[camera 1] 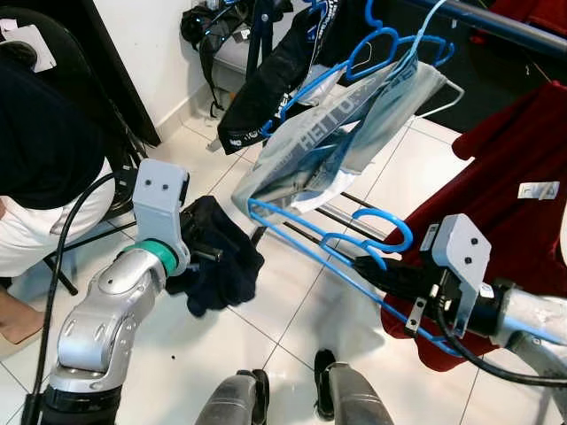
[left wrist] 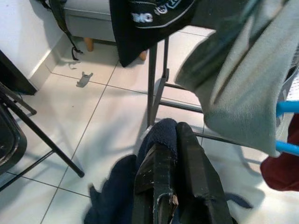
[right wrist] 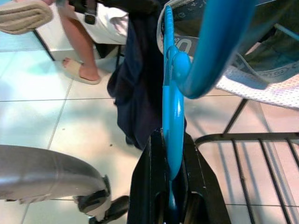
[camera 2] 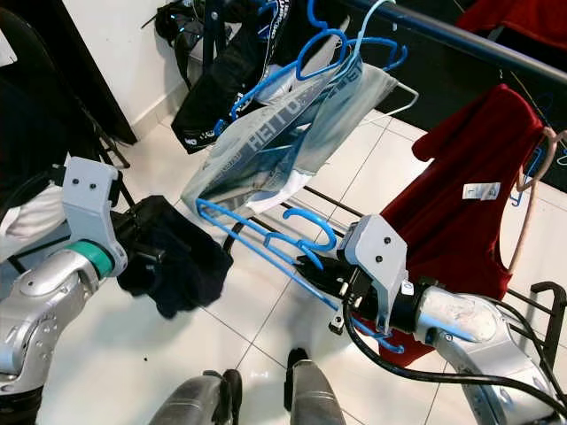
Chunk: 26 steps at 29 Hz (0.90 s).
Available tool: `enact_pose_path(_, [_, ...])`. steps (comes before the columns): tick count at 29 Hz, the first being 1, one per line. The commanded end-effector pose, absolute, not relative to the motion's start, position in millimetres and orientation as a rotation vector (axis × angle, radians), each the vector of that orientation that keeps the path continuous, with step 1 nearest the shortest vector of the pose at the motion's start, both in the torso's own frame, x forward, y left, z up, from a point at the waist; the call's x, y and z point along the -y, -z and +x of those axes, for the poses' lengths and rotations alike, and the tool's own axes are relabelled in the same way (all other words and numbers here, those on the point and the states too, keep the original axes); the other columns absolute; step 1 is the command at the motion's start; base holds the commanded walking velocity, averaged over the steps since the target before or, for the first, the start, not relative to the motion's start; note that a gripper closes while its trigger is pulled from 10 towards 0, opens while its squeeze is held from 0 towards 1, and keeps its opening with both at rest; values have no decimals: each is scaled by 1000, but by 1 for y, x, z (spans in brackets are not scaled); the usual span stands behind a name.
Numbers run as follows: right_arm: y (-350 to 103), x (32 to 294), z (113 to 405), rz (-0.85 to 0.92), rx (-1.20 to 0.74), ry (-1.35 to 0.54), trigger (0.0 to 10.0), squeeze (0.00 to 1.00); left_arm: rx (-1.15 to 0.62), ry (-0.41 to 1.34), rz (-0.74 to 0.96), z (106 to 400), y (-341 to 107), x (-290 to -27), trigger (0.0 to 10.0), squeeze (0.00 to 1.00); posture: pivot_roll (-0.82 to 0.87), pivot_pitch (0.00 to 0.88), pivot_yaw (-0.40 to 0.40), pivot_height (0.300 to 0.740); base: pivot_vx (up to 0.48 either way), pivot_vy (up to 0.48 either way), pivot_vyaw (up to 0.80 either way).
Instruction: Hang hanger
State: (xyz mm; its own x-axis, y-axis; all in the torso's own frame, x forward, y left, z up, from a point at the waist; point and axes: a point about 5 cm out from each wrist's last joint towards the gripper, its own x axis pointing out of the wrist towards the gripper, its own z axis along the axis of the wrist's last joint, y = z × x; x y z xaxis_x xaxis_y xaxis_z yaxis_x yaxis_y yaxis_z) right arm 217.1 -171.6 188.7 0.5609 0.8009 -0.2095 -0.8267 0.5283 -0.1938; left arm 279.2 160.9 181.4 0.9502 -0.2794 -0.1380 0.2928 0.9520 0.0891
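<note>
Right pincer (camera 2: 312, 270) clamps bright blue plastic hanger (camera 2: 266, 232) | left pincer (camera 1: 205, 254) grips dark navy cloth (camera 1: 217, 257) at 9 o'clock | risk: hook may snag grey printed garment (camera 1: 341, 137) at 12 o'clock, missing dark metal rail (camera 2: 461, 40).

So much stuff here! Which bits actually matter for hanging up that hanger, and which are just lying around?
Part of the job:
- blue hanger, clamped in the right end effector
- dark garment, gripped by the left end effector
- clothes rail overhead

Just around:
- red garment
- grey shorts already hung
- seated person
- black printed garment
</note>
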Motion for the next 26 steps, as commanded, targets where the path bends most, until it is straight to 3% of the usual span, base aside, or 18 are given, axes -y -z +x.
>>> enact_pose_path(1, [-191, 169, 212, -269, -101, -1015, 10000, 0, -101, 283, 129, 278, -184, -159, 10000, 0, -84, 205, 89, 740, 0, 0, 0])
enact_pose_path(9, [-190, 166, 196, -236, -140, -1082, 10000, 0, -128, 127, 170, 293, -182, -165, 10000, 0, -110, 206, 104, 740, 0, 0, 0])
enact_pose_path(11, [-184, 166, 182, -232, -196, -1128, 10000, 0, -151, 19, 222, 302, -180, -176, 10000, 0, -119, 207, 106, 740, 0, 0, 0])
enact_pose_path(15, [-179, 171, 178, -247, -234, -1121, 10000, 0, -168, -20, 261, 303, -177, -184, 10000, 0, -122, 208, 109, 740, 0, 0, 0])
enact_pose_path(24, [-162, 196, 183, -326, -317, -996, 10000, 0, -196, 43, 417, 293, -166, -190, 10000, 0, -108, 204, 106, 740, 0, 0, 0])
enact_pose_path(26, [-167, 222, 198, -381, -279, -803, 10000, 0, -187, 44, 420, 293, -165, -187, 10000, 0, -110, 203, 101, 740, 0, 0, 0])
